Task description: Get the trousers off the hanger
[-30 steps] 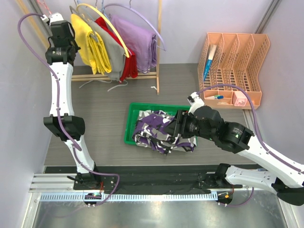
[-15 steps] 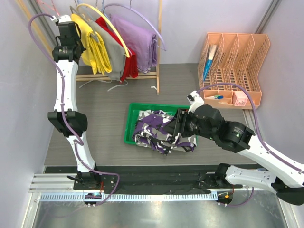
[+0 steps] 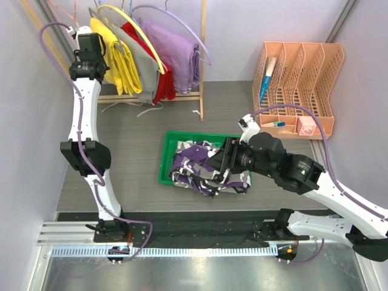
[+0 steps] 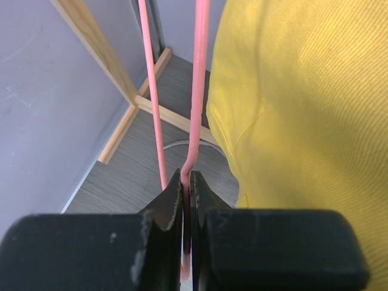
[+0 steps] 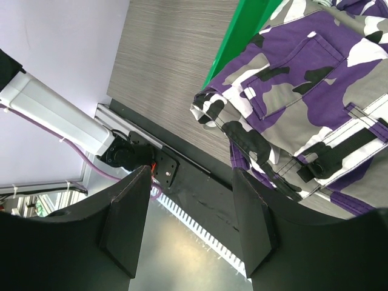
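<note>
The camouflage trousers [image 3: 203, 167] lie bunched in a green bin [image 3: 165, 159], off any hanger; they also show in the right wrist view [image 5: 315, 91]. My left gripper [image 4: 187, 182] is shut on the thin pink hanger [image 4: 199, 91], pinching one wire while its second wire runs just to the left. In the top view this gripper [image 3: 86, 37] is high at the back left by the clothes rack. My right gripper [image 5: 191, 176] is open and empty, hovering above the near right part of the trousers; it also shows in the top view [image 3: 221, 160].
A wooden rack [image 3: 202, 60] at the back holds yellow [image 3: 118, 57], grey, red and lavender [image 3: 182, 54] garments on hangers. The yellow garment [image 4: 303, 109] hangs close to the right of my left fingers. An orange file organiser [image 3: 300, 85] stands at the right.
My left gripper has moved down a little with the pink hanger. My right gripper has barely moved over the trousers.
</note>
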`<state>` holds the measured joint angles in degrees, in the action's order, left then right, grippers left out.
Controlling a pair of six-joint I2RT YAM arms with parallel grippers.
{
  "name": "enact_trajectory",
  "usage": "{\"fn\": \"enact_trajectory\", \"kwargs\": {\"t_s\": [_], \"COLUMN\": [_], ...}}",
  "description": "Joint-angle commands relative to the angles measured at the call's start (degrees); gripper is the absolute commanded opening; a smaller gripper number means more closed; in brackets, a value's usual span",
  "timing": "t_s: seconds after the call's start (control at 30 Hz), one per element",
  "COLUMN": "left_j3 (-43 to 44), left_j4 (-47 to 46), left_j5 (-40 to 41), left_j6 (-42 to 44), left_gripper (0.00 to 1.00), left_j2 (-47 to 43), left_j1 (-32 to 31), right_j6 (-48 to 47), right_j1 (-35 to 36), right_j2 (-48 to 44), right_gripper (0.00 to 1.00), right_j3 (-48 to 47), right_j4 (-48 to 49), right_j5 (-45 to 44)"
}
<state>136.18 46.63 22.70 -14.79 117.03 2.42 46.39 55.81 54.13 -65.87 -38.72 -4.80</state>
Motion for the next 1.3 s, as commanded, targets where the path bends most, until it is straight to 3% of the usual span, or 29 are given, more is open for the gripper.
{"fn": "enact_trajectory", "kwargs": {"t_s": [0.0, 0.07, 0.1, 0.17, 0.37, 0.73, 0.77, 0.8, 0.93, 1.13, 1.17, 1.27], "left_j3": [-3.4, -5.6, -6.5, -8.4, -8.7, -9.5, -9.7, -10.2, -17.9, -44.6, -52.2, -62.7], "left_j4": [-2.8, -2.8, -3.3, -3.7, -3.1, 3.5, 5.0, 5.7, 4.9, -10.3, -12.2, -18.1], "left_j5": [-1.6, -2.2, -2.7, -3.7, -5.6, -10.5, -11.3, -12.1, -17.4, -38.1, -42.7, -47.1], "left_j6": [-0.2, -0.5, -0.7, -1.1, -2.2, -2.4, -2.4, -2.9, -6.6, -18.0, -19.4, -25.4], "left_gripper": [0.02, 0.15, 0.27, 0.42, 0.57, 0.67, 0.76, 0.77, 0.82, 0.87, 0.87, 0.88], "left_j2": [-4.5, -6.4, -7.2, -9.0, -12.9, -23.3, -24.0, -26.1, -34.9, -55.9, -59.1, -70.4], "left_j1": [-0.1, -0.1, -0.1, -0.1, -0.1, 0.0, 0.0, -0.1, -0.1, -0.1, 0.0, 0.0], "right_j6": [0.0, 0.3, 0.4, 0.7, 1.2, 0.6, 0.5, 0.3, -0.2, 0.8, 1.4, 2.7], "right_j1": [0.3, 0.4, 0.4, 0.3, 0.4, 0.3, 0.3, 0.3, 0.4, 0.3, 0.4, 0.4], "right_j2": [-2.7, -3.3, -3.9, -4.6, -7.4, -13.6, -14.0, -14.0, -14.5, -15.0, -15.0, -15.5], "right_gripper": [0.61, 0.61, 0.61, 0.61, 0.61, 0.64, 0.64, 0.64, 0.66, 0.67, 0.67, 0.69], "right_j3": [0.5, 1.3, 1.5, 2.4, 3.7, 6.2, 6.1, 6.2, 7.0, 9.6, 10.0, 11.2], "right_j4": [3.0, 3.1, 3.0, 3.1, 2.4, -1.4, -2.0, -2.6, -3.9, -4.2, -4.0, -3.6], "right_j5": [0.1, 0.1, 0.1, 0.1, -0.2, -4.0, -4.3, -4.5, -5.6, -8.3, -9.3, -11.1]}}
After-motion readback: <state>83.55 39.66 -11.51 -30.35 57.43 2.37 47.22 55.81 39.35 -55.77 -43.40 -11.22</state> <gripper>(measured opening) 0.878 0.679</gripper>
